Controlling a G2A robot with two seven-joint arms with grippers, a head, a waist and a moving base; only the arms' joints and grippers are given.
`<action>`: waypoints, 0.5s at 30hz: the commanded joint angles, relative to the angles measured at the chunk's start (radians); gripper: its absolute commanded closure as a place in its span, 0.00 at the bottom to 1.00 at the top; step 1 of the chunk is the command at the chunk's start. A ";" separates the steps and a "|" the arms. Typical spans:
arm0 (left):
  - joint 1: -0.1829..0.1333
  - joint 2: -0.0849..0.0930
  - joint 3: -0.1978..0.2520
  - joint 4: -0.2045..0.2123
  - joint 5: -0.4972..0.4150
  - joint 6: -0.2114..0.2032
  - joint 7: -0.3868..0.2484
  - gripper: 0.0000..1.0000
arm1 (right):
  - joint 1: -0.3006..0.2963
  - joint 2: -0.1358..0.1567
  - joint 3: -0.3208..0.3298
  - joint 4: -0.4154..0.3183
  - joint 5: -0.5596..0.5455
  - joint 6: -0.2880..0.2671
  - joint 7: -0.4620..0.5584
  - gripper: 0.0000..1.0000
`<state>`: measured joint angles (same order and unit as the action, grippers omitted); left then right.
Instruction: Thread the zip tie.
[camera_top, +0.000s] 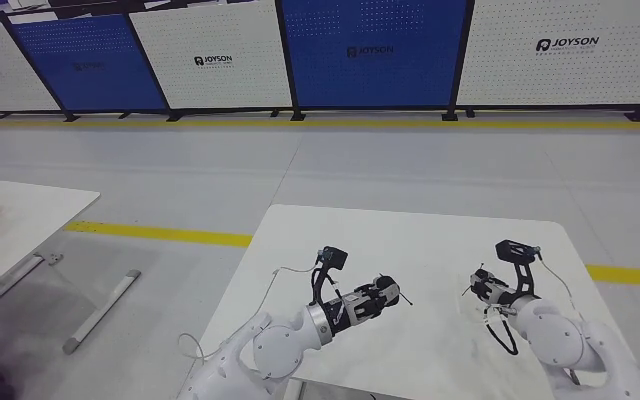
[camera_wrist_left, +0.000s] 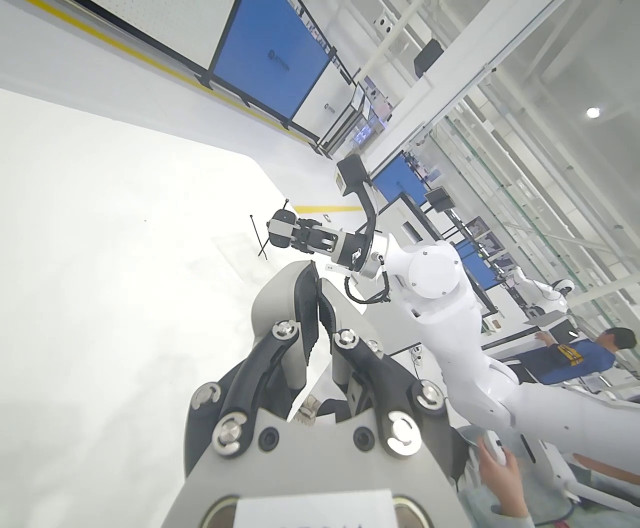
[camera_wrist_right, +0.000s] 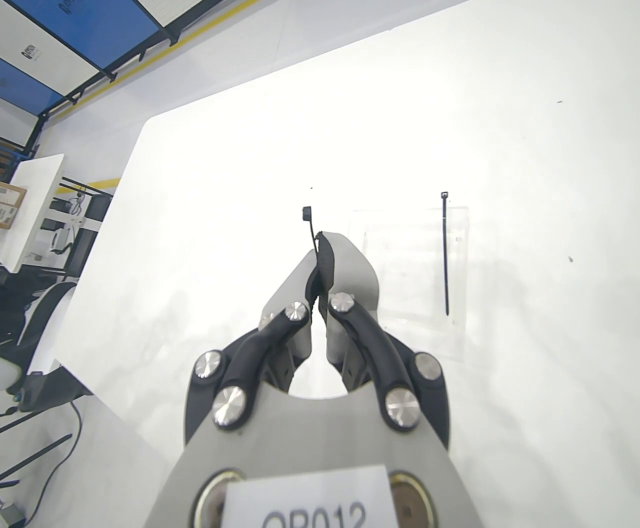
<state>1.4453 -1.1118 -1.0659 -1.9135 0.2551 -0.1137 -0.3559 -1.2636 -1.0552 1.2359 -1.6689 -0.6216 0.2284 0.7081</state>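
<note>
My right gripper (camera_wrist_right: 320, 240) is shut on a black zip tie (camera_wrist_right: 307, 215), whose square head sticks out just past the fingertips. In the left wrist view the same right gripper (camera_wrist_left: 276, 232) hangs a little above the white table (camera_top: 420, 240), with the tie crossing its fingers. A second zip tie (camera_wrist_right: 445, 255) lies flat on the table beside it, untouched. My left gripper (camera_wrist_left: 314, 272) is shut, facing the right one across a gap. In the top view a thin black strip (camera_top: 405, 298) pokes out of the left gripper (camera_top: 392, 290) at its tip. What it is cannot be told.
The lying tie rests on a clear plastic sheet (camera_wrist_right: 410, 300). The table's rounded far corner (camera_wrist_right: 145, 120) and its side edge lie beyond the right gripper. Another white table (camera_top: 40, 215) stands off to the side across the floor.
</note>
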 joint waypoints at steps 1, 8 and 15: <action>0.000 0.000 0.000 0.000 0.000 0.000 0.000 1.00 | -0.019 -0.001 0.019 -0.013 0.020 0.013 -0.046 1.00; 0.000 0.000 0.000 0.000 0.000 0.000 0.000 1.00 | -0.174 0.000 0.114 -0.121 0.085 0.089 -0.183 1.00; 0.000 0.000 0.000 0.000 0.000 0.000 0.000 1.00 | -0.229 -0.003 0.114 -0.134 0.117 0.066 -0.187 1.00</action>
<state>1.4453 -1.1118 -1.0659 -1.9135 0.2552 -0.1137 -0.3559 -1.4935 -1.0583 1.3490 -1.8025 -0.5035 0.2935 0.5210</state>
